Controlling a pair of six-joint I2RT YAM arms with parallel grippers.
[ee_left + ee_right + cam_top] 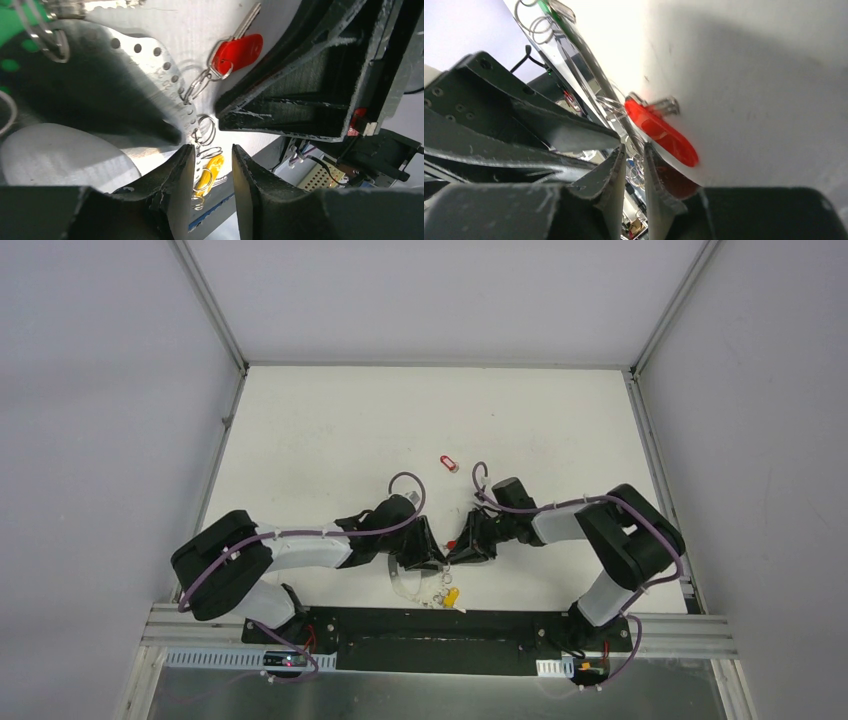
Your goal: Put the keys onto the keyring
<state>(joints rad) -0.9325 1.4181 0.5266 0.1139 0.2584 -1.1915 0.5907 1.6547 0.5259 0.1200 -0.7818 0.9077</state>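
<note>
Left gripper (214,149) narrow by small rings at the keyring's edge, not pinching. Right gripper (634,147) almost closed by red-tagged silver key (659,130); hold impossible to tell. Large flat grey metal keyring (397,583) near side, just left of both. Could squeeze askew, flicking the tag away or snagging tangled loops.
</note>
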